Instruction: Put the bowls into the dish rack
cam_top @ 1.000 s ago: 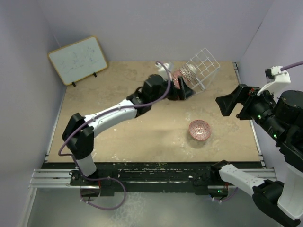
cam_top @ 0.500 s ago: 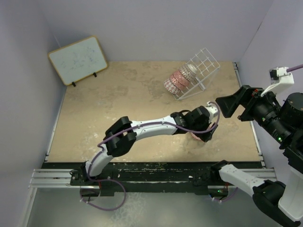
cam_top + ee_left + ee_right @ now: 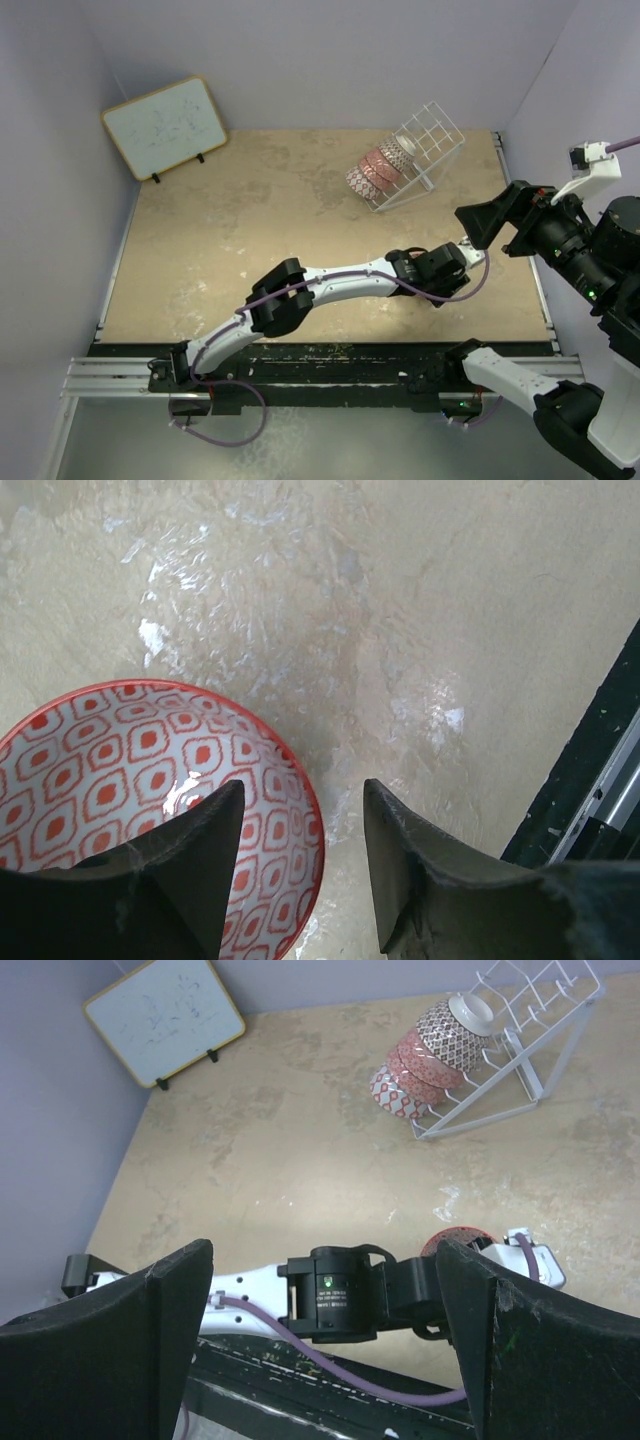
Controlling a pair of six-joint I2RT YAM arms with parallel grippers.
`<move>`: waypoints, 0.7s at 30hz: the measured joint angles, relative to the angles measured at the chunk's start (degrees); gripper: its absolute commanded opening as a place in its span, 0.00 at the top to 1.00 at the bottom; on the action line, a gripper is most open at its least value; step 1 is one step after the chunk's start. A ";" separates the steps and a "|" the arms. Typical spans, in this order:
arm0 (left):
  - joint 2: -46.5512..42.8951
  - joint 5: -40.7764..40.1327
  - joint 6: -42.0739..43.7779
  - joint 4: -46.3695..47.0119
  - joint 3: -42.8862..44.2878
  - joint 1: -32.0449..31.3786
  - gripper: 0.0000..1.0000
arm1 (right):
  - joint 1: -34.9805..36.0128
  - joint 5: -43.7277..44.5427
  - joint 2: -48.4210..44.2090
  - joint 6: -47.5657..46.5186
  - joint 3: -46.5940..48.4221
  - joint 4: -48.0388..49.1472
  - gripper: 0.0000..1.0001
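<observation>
Your left gripper's point(image 3: 300, 790) jaws stand partly apart, straddling the rim of the red-and-white patterned ceramic bowl point(image 3: 120, 770). One finger is inside and one outside, and neither is pressed to the rim. That bowl sits on the beige table point(image 3: 250, 230) toward 4 o'clock. Your right gripper point(image 3: 322, 1245) hangs wide, holding nothing. At 1 o'clock, the tilted white wire dish rack point(image 3: 432, 135) carries a row of patterned bowls point(image 3: 375, 170) on edge.

A robot lab's test cell: plain lilac walls point(image 3: 350, 60) box in a mottled beige bench point(image 3: 250, 230). Two arms point(image 3: 340, 282) are bolted to a metal rail point(image 3: 110, 378), and a whiteboard point(image 3: 165, 125) is propped in the corner.
</observation>
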 measured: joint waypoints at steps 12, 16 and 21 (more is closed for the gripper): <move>3.17 -4.11 4.39 0.09 1.38 -1.20 0.63 | 0.00 0.02 -0.39 0.07 0.00 -0.02 0.05; 3.17 -6.34 5.38 0.22 1.38 -1.25 0.77 | 0.00 0.04 -1.20 0.22 0.00 0.00 0.06; 2.34 -9.77 6.88 0.66 1.36 -1.84 0.88 | 0.00 0.04 -1.90 0.46 -0.02 0.02 0.06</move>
